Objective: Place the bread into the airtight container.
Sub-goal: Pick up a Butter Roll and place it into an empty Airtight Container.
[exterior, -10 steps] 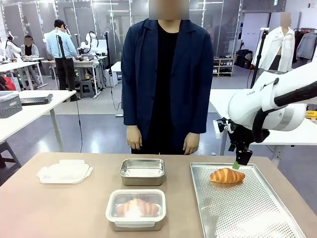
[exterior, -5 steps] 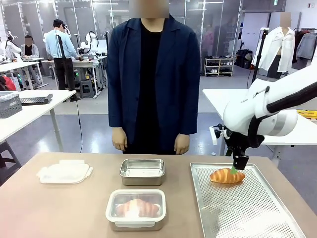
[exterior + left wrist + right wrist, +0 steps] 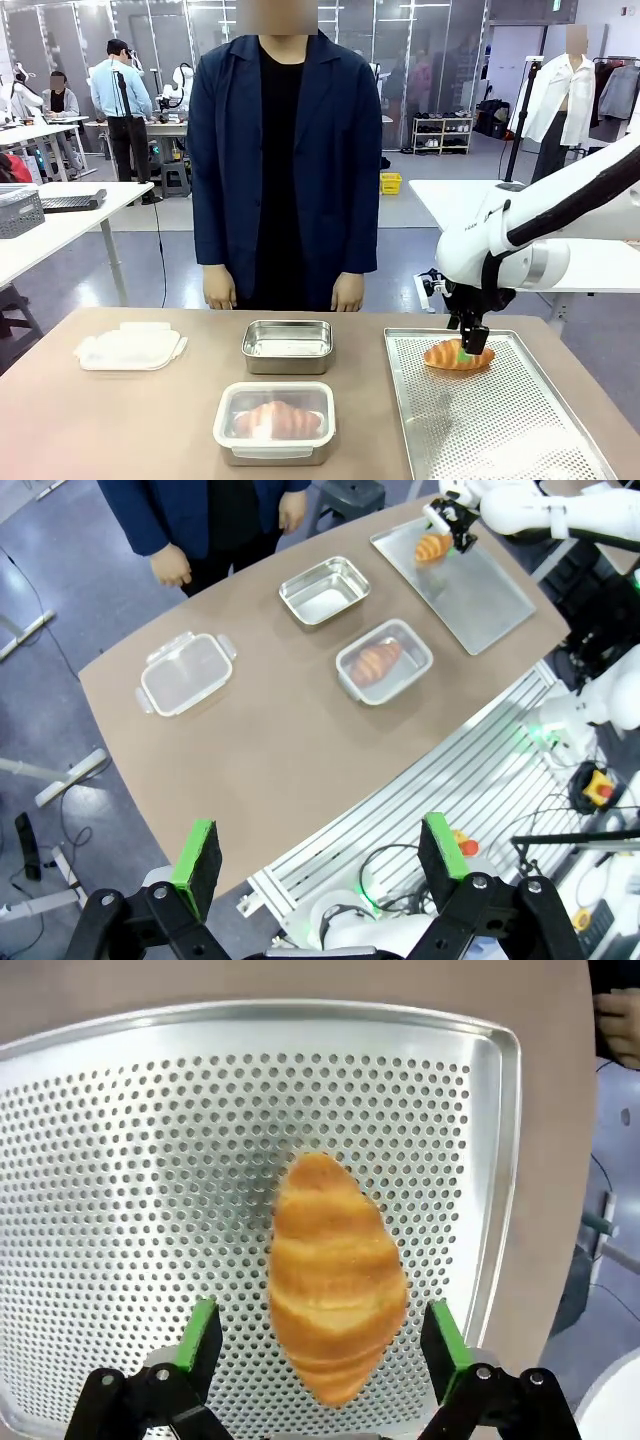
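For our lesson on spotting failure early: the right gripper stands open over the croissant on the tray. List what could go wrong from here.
1. The right gripper straddles the croissant near its middle. Gripped toward one end, it may tilt or slip out.
2. The empty container looks little longer than the croissant, so a skewed drop could catch its rim.

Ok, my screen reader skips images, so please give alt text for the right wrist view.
A golden croissant lies on a perforated metal tray, the open right gripper's green-padded fingers on either side of it. Brown table shows beyond.
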You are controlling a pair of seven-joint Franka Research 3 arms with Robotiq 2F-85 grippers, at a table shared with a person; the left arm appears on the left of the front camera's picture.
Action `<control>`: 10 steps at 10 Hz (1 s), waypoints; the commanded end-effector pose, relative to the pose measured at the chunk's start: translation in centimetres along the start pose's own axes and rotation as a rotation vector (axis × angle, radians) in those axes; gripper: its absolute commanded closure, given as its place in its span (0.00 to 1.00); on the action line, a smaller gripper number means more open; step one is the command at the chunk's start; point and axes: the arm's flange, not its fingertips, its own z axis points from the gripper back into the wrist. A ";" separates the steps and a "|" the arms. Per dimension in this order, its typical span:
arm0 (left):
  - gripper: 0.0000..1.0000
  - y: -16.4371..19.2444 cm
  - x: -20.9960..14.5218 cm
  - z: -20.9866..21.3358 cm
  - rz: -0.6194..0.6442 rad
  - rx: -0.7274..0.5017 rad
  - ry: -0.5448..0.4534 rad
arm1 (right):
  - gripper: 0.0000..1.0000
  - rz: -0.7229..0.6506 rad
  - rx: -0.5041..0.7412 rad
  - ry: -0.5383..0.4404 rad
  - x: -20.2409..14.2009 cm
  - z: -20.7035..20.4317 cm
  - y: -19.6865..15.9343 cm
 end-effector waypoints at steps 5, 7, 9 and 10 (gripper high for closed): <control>0.00 -0.1 0.1 0.1 -0.008 -0.004 -0.001 | 0.00 -0.061 0.022 0.020 -0.7 -2.8 -2.5; 0.00 -0.1 0.1 0.1 -0.008 -0.004 -0.001 | 0.05 -0.059 0.045 0.030 -0.9 -3.6 -2.6; 0.00 -0.1 0.1 0.1 -0.008 -0.004 -0.001 | 0.24 -0.065 0.054 0.033 -0.9 -3.9 -2.7; 0.00 -0.1 0.1 0.1 -0.008 -0.004 -0.001 | 0.39 -0.075 0.059 0.027 -0.9 -3.8 -2.6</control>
